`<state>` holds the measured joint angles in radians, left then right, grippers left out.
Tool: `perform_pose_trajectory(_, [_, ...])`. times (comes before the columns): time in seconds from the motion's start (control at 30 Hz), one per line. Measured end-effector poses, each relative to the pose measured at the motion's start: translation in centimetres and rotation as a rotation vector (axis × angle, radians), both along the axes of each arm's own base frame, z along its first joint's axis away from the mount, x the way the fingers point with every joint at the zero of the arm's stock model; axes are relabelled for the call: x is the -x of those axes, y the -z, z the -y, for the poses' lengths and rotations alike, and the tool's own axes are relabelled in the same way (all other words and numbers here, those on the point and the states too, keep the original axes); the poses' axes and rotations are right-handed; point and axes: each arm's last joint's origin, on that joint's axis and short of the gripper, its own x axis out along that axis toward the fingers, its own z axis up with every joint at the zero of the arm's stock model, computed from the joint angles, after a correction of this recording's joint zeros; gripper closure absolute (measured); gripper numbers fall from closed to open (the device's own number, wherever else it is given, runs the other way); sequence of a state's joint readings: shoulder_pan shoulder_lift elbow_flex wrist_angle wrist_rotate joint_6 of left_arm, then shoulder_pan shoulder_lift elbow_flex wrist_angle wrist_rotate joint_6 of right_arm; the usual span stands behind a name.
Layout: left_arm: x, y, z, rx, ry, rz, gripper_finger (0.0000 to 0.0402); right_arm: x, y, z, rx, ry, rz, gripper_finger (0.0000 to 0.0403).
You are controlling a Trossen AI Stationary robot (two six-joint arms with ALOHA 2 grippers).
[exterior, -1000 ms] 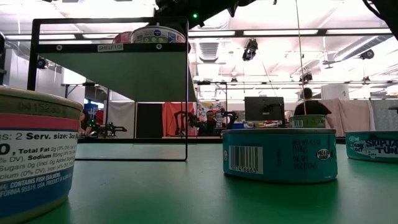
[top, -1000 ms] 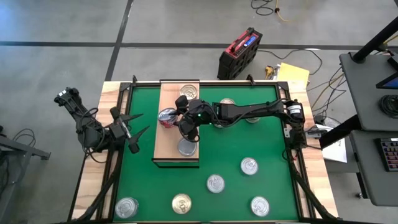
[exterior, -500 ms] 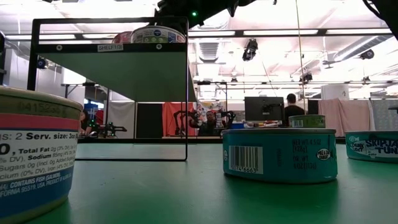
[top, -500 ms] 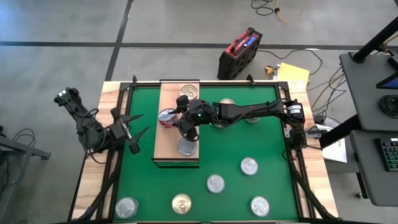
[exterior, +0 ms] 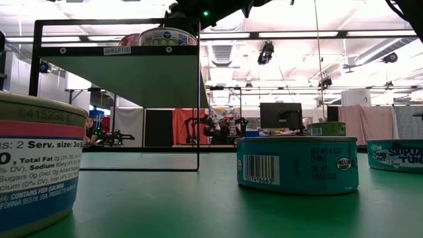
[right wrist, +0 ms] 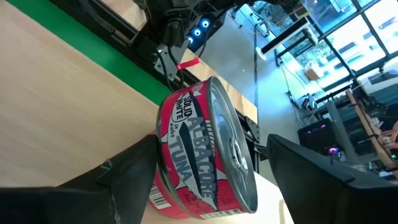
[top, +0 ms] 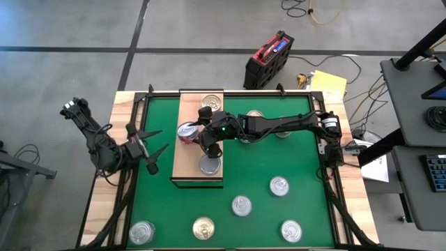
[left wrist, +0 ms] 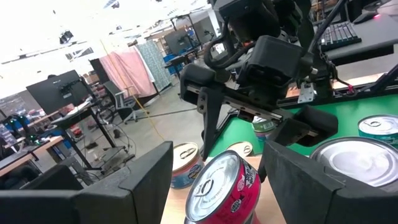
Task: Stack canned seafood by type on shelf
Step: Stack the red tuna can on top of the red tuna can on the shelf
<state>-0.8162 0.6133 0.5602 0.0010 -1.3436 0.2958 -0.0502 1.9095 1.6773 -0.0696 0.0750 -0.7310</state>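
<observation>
A red-labelled albacore tin (right wrist: pixel 199 149) sits at the left edge of the raised wooden shelf (top: pixel 187 162), also seen as the red tin (top: pixel 186 131). It looks tilted, lid partly toward my left arm. My right gripper (right wrist: pixel 211 149) is open, one finger on the tin's bottom side and one facing its lid. Two silver-lidded tins rest flat on the shelf: one at the far end (top: pixel 209 102), one at the near end (top: pixel 209 165). My left gripper (top: pixel 150 143) waits open and level at the table's left edge, its fingers apart (left wrist: pixel 217 152). My right gripper comes level from the table's right, rolled aslant, with the red tin between its fingers. The finger (right wrist: pixel 311 174) facing the lid stands clear of it. The other finger (right wrist: pixel 130 177) lies right beside the tin's bottom rim (right wrist: pixel 163 186); whether it touches I cannot tell.
Several tins lie loose on the green mat: (top: pixel 279 186), (top: pixel 241 206), (top: pixel 203 228), (top: pixel 142 232), (top: pixel 291 231). More tins sit under my right arm (top: pixel 255 115). The low view shows a teal tin (exterior: pixel 297 165) and the shelf's black frame (exterior: pixel 198 99).
My right gripper has rolled a little about the line it points along, staying at the red tin on the shelf's left edge.
</observation>
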Motion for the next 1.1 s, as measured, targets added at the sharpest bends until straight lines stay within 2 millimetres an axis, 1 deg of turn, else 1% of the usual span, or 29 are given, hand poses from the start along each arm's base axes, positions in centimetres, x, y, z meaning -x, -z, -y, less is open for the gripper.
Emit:
perform_pose_trajectory(0.33, [-0.22,0.17,0.24,0.007,0.000,0.000,0.0169,-0.01,-0.02,-0.03,-0.030,0.007,0.005,0.0084])
perform_pose_trajectory(0.53, [-0.41,0.31,0.43,-0.002,0.000,-0.009,0.0169,-0.09,-0.61,-0.01,-0.038,0.010,0.021,0.0076])
perform_pose_trajectory(0.97, [-0.48,0.38,0.51,-0.007,0.000,-0.013,0.0169,-0.08,-0.63,0.10,-0.013,0.003,0.017,0.0096])
perform_pose_trajectory(1.1, [-0.47,0.37,0.50,-0.006,0.000,-0.012,0.0169,-0.10,-0.68,0.12,-0.006,0.001,0.021,0.0095])
